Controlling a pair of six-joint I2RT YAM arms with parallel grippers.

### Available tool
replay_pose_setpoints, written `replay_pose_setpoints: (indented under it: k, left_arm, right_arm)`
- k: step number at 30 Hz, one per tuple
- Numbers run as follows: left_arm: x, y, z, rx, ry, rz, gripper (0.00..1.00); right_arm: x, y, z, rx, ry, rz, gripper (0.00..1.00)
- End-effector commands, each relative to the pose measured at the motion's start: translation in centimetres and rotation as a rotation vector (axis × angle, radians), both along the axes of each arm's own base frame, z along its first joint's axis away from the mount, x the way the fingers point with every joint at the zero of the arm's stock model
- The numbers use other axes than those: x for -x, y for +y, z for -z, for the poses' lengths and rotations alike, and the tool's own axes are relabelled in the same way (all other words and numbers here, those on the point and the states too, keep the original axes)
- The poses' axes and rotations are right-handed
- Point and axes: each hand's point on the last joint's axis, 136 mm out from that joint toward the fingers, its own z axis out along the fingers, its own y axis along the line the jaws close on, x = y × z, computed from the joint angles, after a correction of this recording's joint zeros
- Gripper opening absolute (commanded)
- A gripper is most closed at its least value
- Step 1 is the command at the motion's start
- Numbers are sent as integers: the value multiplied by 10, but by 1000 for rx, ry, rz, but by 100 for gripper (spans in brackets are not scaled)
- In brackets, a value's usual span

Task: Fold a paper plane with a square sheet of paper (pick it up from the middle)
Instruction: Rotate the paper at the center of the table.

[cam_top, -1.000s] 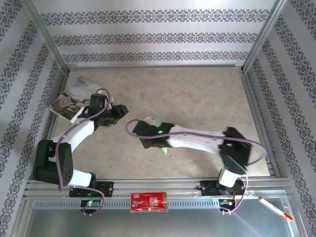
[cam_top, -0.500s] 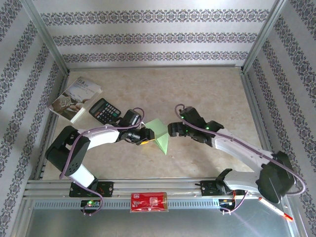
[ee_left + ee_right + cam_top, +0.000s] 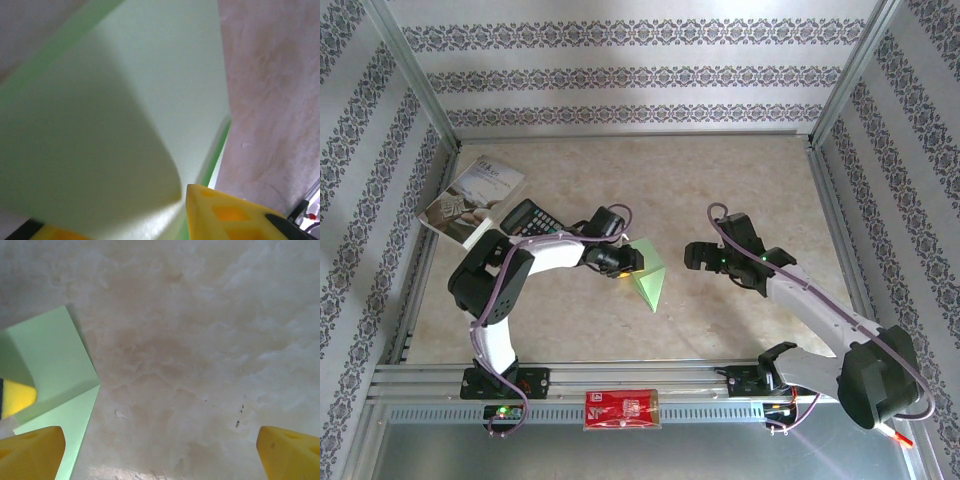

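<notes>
Paper (image 3: 650,280), part-folded to a point, lies on the table (image 3: 740,180) between the left fingers (image 3: 225,215); whether they pinch it, I cannot tell. Right fingers (image 3: 287,450) stand spread, near its edge. I'd press the crease flat first.

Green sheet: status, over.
Left tool on sheet's left edge, grip unclear. Right tool open, clear of it. Sheet partly folded on table. Nothing blocking.

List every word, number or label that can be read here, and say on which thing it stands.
No text here is readable.
On the booklet: printed heading, too small to read.
On the calculator: key marks, too small to read.
On the red packet: white print, blurred.
On the green paper: no print seen.
</notes>
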Motion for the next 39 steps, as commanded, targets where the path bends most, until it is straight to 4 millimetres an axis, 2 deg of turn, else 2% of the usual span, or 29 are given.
replay_pose_setpoints:
  k: [1, 5, 8, 10, 13, 14, 17, 18, 21, 24, 26, 28, 34, 39]
  left_arm:
    - [-4, 0, -2, -45, -17, 124, 29]
    - [-16, -10, -3, -42, -33, 256, 25]
    - [-37, -23, -12, -28, -85, 351, 27]
    - [-57, -17, -19, -97, -146, 347, 30]
    - [-69, 3, -44, -168, -265, 248, 39]
    - [-66, 9, -52, -174, -287, 211, 40]
    - [-38, 17, -62, -103, -255, 119, 42]
    - [-28, 15, -63, -70, -239, 107, 41]
    - [1, -13, -65, 54, -167, 140, 34]
    - [10, -32, -53, 103, -102, 159, 24]
    - [7, -35, -44, 99, -79, 164, 16]
    - [1, -38, -36, 80, -68, 179, 13]
    - [-11, -20, -9, 5, -40, 147, 7]
    - [-4, -13, 14, -3, 9, 141, 7]
  right_arm:
    - [6, 11, -3, 26, 8, -90, 98]
    - [11, 38, -1, -75, 40, -204, 96]
    - [15, 56, -1, -194, 92, -266, 91]
    - [14, 60, 0, -286, 128, -262, 89]
    - [10, 50, 5, -363, 160, -205, 87]
    - [9, 46, 8, -361, 165, -190, 86]
    - [6, 38, 14, -335, 168, -153, 83]
    - [4, 37, 15, -328, 164, -148, 81]
    - [-1, 33, 21, -301, 165, -120, 76]
    - [-3, 34, 26, -301, 184, -114, 73]
    - [-3, 37, 27, -308, 188, -116, 73]
    - [-2, 39, 28, -306, 192, -122, 73]
    - [0, 43, 31, -296, 210, -133, 73]
    - [-1, 56, 35, -312, 236, -153, 72]
